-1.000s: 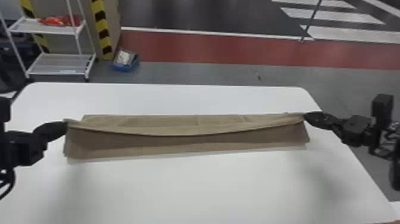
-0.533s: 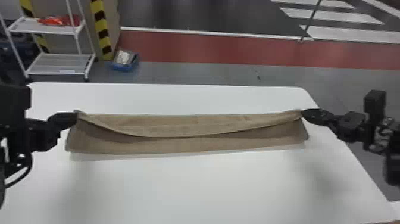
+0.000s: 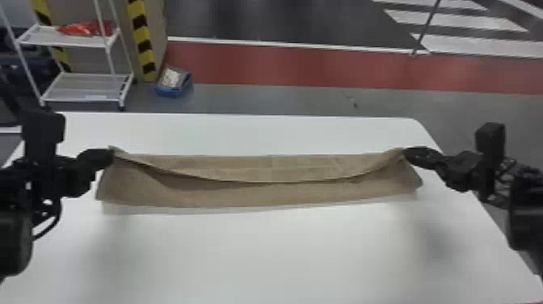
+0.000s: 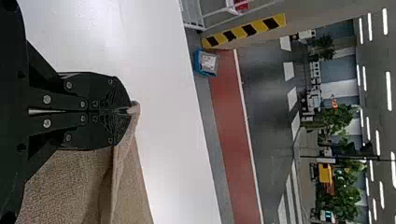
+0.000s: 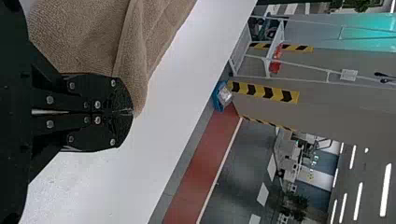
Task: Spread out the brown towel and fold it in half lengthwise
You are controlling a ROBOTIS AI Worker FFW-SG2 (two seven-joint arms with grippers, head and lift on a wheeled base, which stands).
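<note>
1. Work seems to be at the lengthwise fold: the brown towel is laid out as a long strip across the table, from about nine to three o'clock in the head view, and the edge nearer the robot looks to be on its way over towards twelve
2. The left gripper is pinched tight on one corner of that edge, at the strip's ten o'clock end; the right gripper is clenched on the opposite corner, at the two o'clock end. Between them the edge sags in a bow towards six
3. Next, I'd say, both corners need to go a little further towards twelve and come down together, so that the edge meets the far one; a slight pull apart, nine against three, should take out the sag. Letting go too soon could leave the middle short and the fold crooked
4. Against the earlier head frames, the left gripper has moved towards twelve and also inward, towards three; the right gripper has shifted only slightly, inward and towards twelve. The bow of the edge is deeper than it was at first, and the near side has crept a touch towards twelve
</note>
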